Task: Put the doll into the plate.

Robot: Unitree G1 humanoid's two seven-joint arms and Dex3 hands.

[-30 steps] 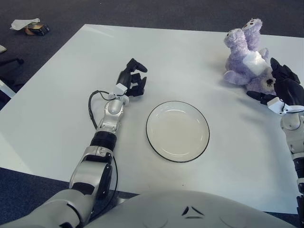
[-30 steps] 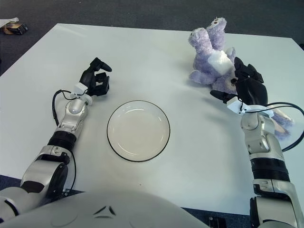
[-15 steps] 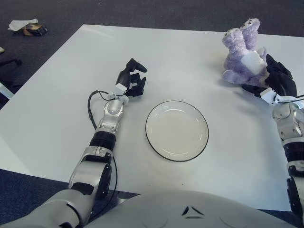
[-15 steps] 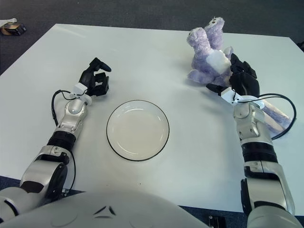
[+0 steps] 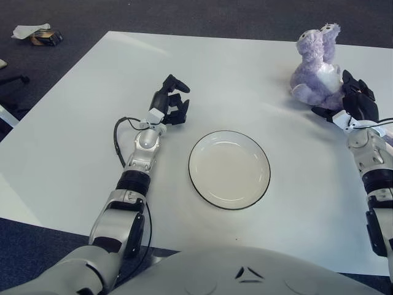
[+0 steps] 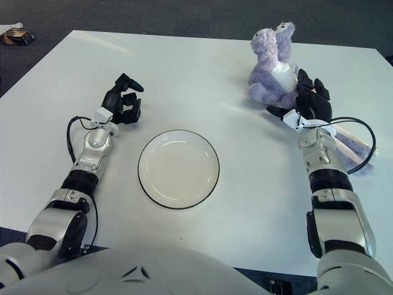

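Lying at about 1 o'clock on the white table [image 5: 73,160], the purple doll [image 5: 316,69] has its head down and its feet up toward the far edge. The right hand [image 5: 351,103] is right beside it, and its black fingers [image 5: 356,86] touch the doll's lower side. I cannot tell if they really pinch the doll or just press on it. The round plate [image 5: 229,169] with a dark rim lies flat near the middle of the table, with nothing in it. The doll is well apart from the plate. The left hand [image 5: 170,103] rests on the table at about 10 o'clock from the plate, near it, with its fingers curled in and holding nothing. A black cable [image 5: 118,138] loops beside that arm.

From the right eye, the doll [image 6: 273,70] is again at 1 o'clock from the plate [image 6: 178,168]. The right hand [image 6: 307,106] sits against the doll's right side. A black cable [image 6: 362,136] loops by its wrist. The left hand [image 6: 121,104] is at 10 o'clock from the plate, curled up and holding nothing. A small brown thing [image 6: 13,37] lies on the dark floor past the table's far left corner.
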